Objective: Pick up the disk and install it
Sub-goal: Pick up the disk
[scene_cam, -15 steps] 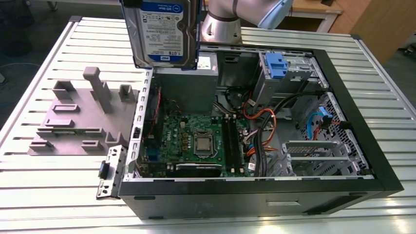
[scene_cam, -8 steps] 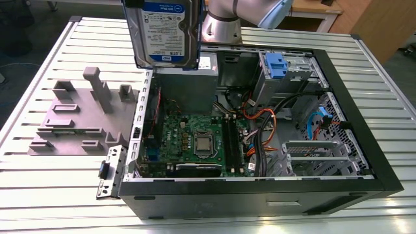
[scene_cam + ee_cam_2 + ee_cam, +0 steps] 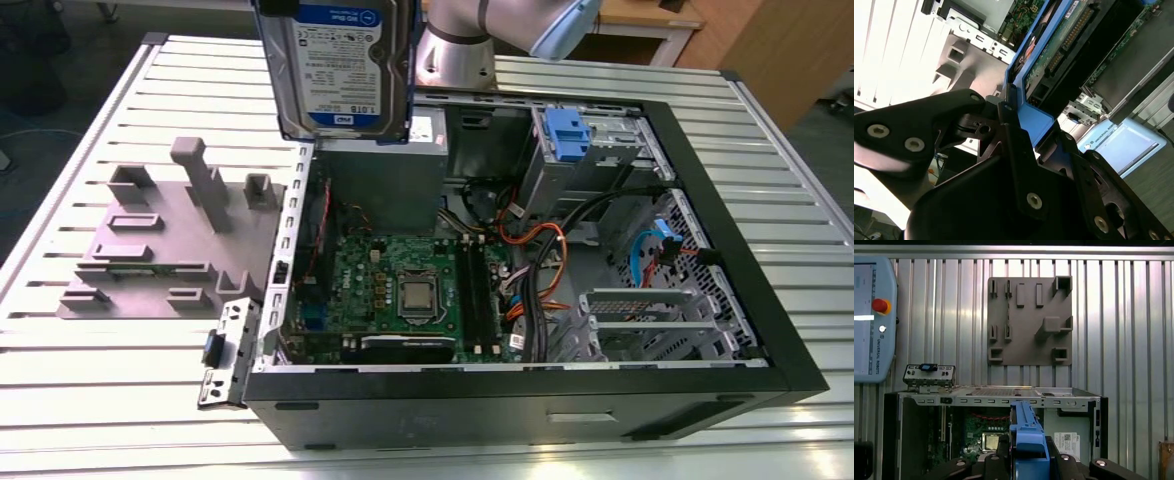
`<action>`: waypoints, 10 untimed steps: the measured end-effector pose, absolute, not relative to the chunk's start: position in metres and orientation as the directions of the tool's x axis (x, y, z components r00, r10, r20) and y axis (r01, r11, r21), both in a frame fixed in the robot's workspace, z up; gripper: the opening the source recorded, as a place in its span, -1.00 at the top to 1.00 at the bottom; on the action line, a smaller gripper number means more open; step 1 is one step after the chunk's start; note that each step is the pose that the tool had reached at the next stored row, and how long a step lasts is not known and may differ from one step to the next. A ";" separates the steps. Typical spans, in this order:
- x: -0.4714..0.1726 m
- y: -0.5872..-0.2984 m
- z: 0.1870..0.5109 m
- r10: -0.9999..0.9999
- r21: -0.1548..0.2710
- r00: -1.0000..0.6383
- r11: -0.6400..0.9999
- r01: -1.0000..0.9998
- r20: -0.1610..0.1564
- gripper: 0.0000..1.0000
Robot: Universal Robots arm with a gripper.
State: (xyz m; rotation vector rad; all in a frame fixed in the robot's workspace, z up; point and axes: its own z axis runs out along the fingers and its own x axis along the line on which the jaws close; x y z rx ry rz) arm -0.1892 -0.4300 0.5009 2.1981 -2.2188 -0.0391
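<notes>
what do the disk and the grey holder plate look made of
Disk: silver metal body, dull sheen at its edges, glossy label; the blue frame looks like moulded plastic. Holder plate: uniform matte grey, blocky posts, probably plastic.

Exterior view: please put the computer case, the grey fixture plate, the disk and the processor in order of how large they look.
1. computer case, clearly the largest.
2. grey fixture plate.
3. disk; it hangs above the case, perhaps nearer the camera, so it may look bigger than it is.
4. processor, the smallest.
</notes>
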 end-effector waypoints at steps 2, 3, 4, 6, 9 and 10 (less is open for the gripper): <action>-0.189 -0.430 0.501 -1.000 0.031 -0.009 0.009 -0.999 -0.005 0.26; -0.189 -0.430 0.501 -1.000 0.031 -0.009 0.009 -0.999 -0.005 0.26; -0.188 -0.430 0.501 -1.000 0.031 -0.009 0.009 -0.999 -0.005 0.26; -0.188 -0.430 0.501 -1.000 0.031 -0.009 0.009 -0.999 -0.005 0.26; -0.187 -0.430 0.501 -1.000 0.030 -0.009 0.009 -0.999 -0.005 0.26; -0.186 -0.430 0.501 -1.000 0.031 -0.009 0.009 -0.999 -0.005 0.26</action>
